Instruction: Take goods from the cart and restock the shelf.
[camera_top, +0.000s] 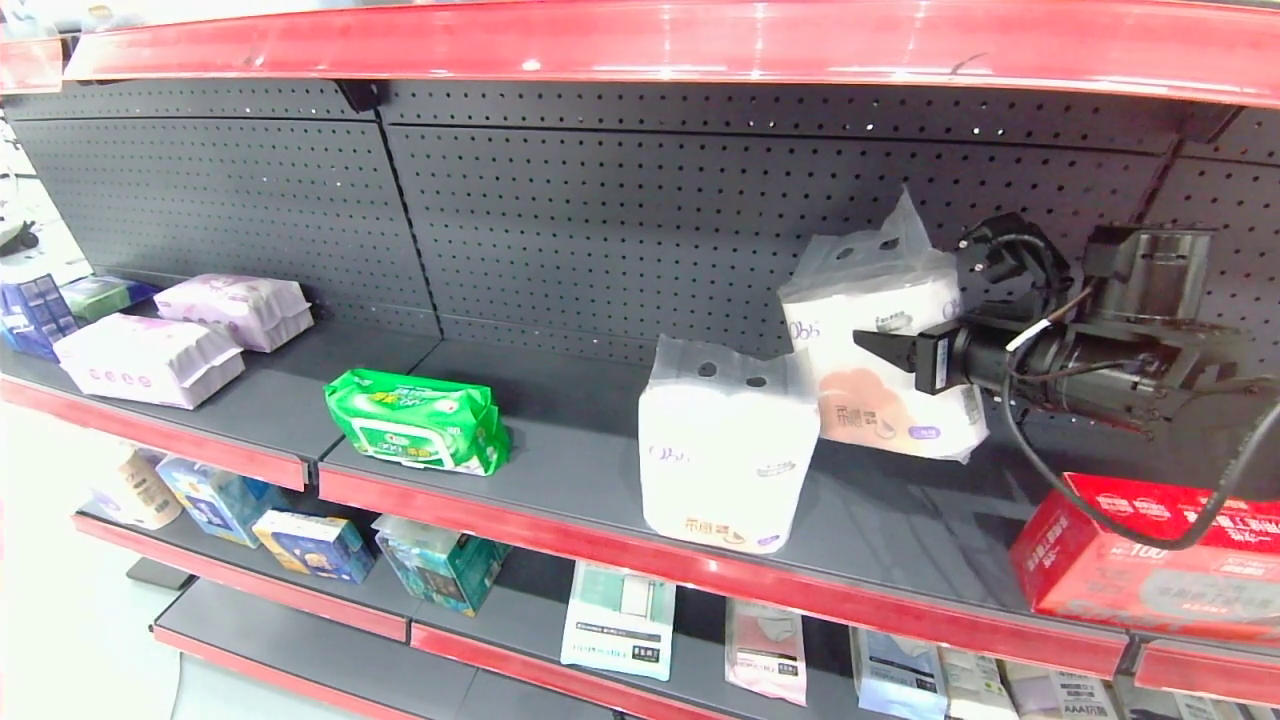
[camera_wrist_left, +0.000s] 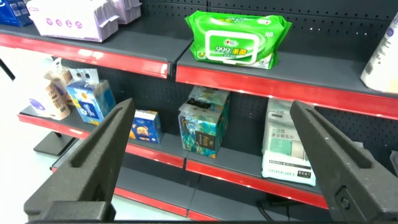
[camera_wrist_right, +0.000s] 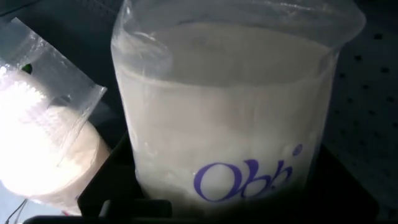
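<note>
A dark grey metal shelf board with a red front strip (camera_top: 560, 420), backed by pegboard in a shop aisle, carries a standing white plastic-wrapped roll pack (camera_top: 725, 460). Just behind and right of that pack, a tilted twin pack (camera_top: 880, 330) is clamped in the right gripper (camera_top: 885, 350). Released this askew, it may topple or knock its neighbour over the edge. A green wipes packet (camera_top: 415, 420) lies well to the left. The left gripper (camera_wrist_left: 212, 109) gapes empty.

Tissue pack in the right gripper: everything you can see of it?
The tissue pack is white rolls in clear plastic wrap, with purple lettering, a peach label patch and a punched top flap. Tilted, it is clamped by the right gripper over the shelf, behind a second upright pack. Contact with the shelf can't be told.
</note>
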